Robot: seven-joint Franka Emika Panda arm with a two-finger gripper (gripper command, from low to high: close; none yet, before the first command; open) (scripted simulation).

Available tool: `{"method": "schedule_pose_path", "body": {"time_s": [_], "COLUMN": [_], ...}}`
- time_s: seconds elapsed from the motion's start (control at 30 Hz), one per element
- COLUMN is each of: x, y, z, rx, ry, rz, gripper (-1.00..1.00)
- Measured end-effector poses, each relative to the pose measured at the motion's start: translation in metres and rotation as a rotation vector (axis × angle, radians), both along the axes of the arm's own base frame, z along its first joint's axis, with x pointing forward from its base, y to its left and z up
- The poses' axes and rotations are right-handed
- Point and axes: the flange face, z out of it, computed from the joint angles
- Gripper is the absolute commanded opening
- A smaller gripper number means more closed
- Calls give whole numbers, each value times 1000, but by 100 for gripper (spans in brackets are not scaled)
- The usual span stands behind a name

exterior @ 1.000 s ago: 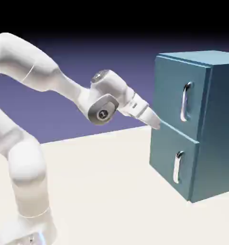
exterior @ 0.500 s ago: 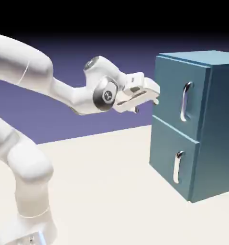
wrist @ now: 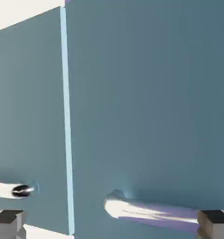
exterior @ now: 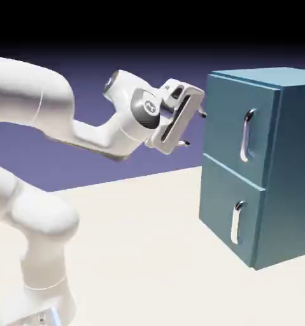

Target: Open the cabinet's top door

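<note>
Hovering left of the teal-blue boxy cabinet [exterior: 295, 165] in the exterior view, the white two-finger gripper [exterior: 196, 130] stands wide open, holding nothing. The flat teal-blue top door [exterior: 228, 121] is closed, its curved silver vertical handle [exterior: 246, 135] near the door's right edge, above the lower door [exterior: 221, 197].

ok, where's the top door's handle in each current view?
Exterior view: top door's handle right of centre, upright on the upper door.
Hand view: bottom edge, right of centre, lying roughly crosswise.
Shared landmark: the seam between the doors.
</note>
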Motion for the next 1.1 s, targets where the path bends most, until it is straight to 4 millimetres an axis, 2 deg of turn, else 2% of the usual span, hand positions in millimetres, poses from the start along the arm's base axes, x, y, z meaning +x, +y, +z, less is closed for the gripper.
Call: {"method": "schedule_pose_path", "body": {"time_s": [0.27, 0.53, 0.8, 1.1], "x": [7, 22, 46, 78], "y": [-14, -30, -43, -49], "z": [-3, -16, -39, -76], "rx": [-333, -666, -999, -1375], "ry": [-111, -223, -332, -453], "rz": [149, 260, 340, 398], "gripper": [0, 0, 0, 0]}}
